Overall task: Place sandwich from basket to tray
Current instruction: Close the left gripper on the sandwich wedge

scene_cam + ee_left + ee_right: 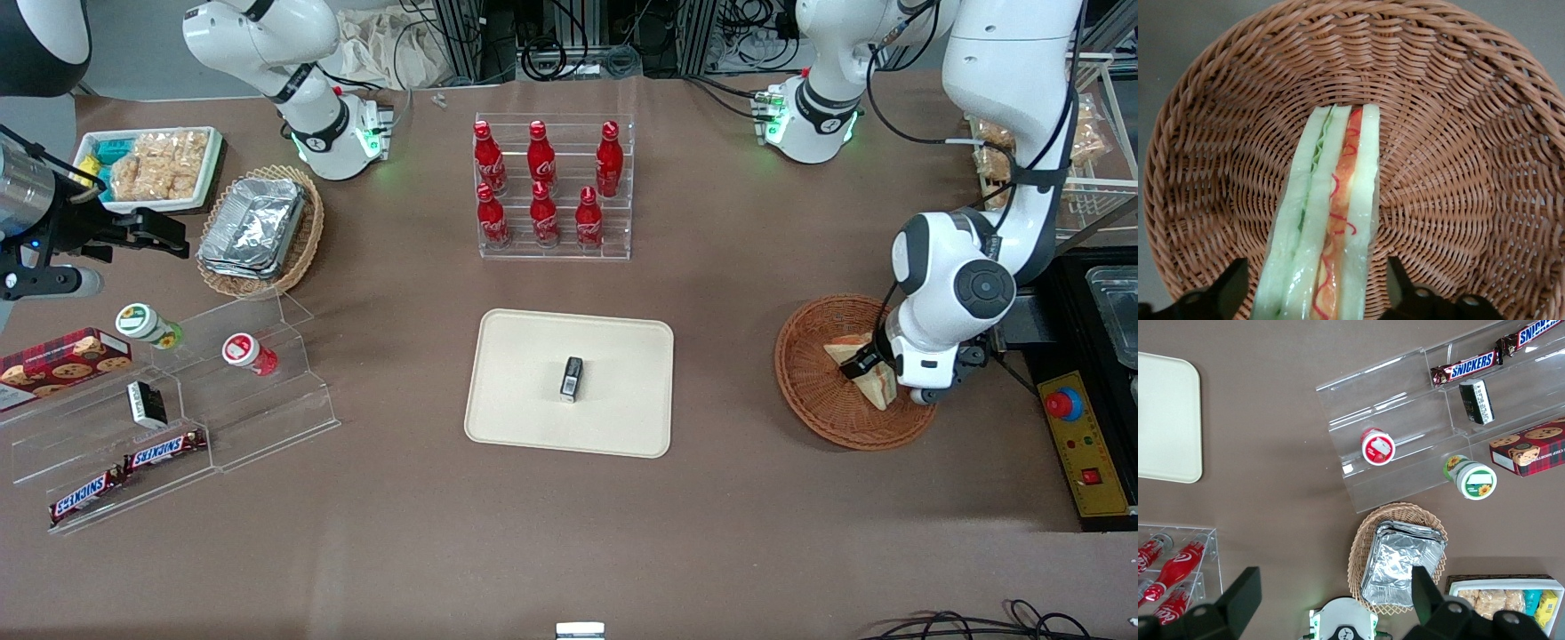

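Observation:
The sandwich [849,349] lies on its edge in the reddish-brown woven basket [805,382] toward the working arm's end of the table. My gripper [876,372] is down inside the basket, straddling the sandwich. In the left wrist view the sandwich [1328,220] shows its cut edge with red and pale green filling. My gripper [1315,293] is open there, one black finger [1231,288] on each side of the bread with a small gap. The basket's weave [1458,167] fills that view. The cream tray [524,400] lies mid-table, beside the basket.
A small black packet [572,380] stands on the tray. A clear rack of red cola bottles [551,187] is farther from the front camera than the tray. A control box with a red button [1064,404] sits beside the basket. Clear stepped shelves with snacks [178,418] stand toward the parked arm's end.

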